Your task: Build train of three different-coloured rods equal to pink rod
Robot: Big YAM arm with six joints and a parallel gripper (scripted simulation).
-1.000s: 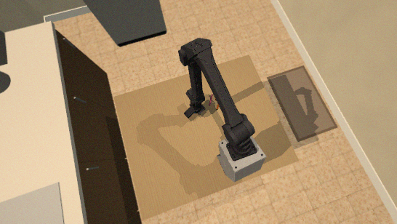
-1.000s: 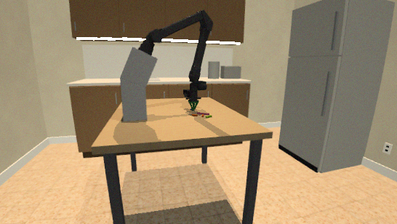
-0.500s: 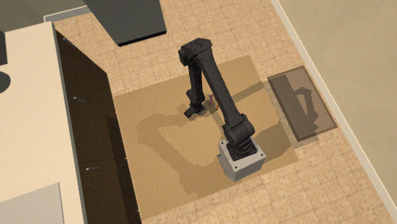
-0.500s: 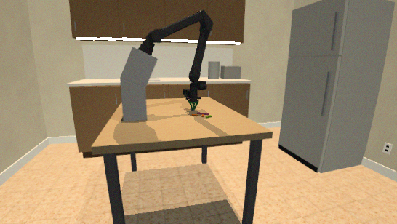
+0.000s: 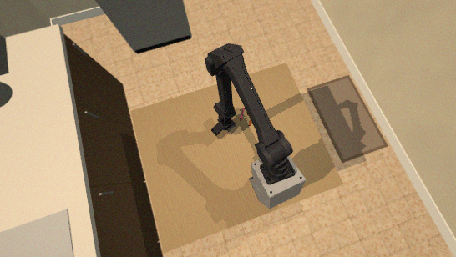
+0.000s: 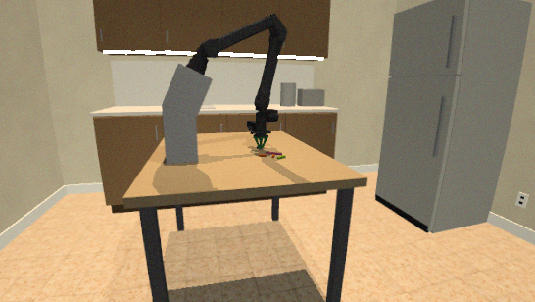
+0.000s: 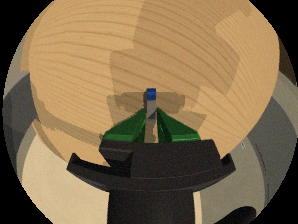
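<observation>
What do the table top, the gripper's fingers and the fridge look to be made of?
Table top: light wood, matt, fine grain lines visible in the wrist view. Fingers: green, smooth, probably plastic or rubber pads; the look leaves it open. Fridge: flat grey, likely painted or brushed metal, with little shine.
</observation>
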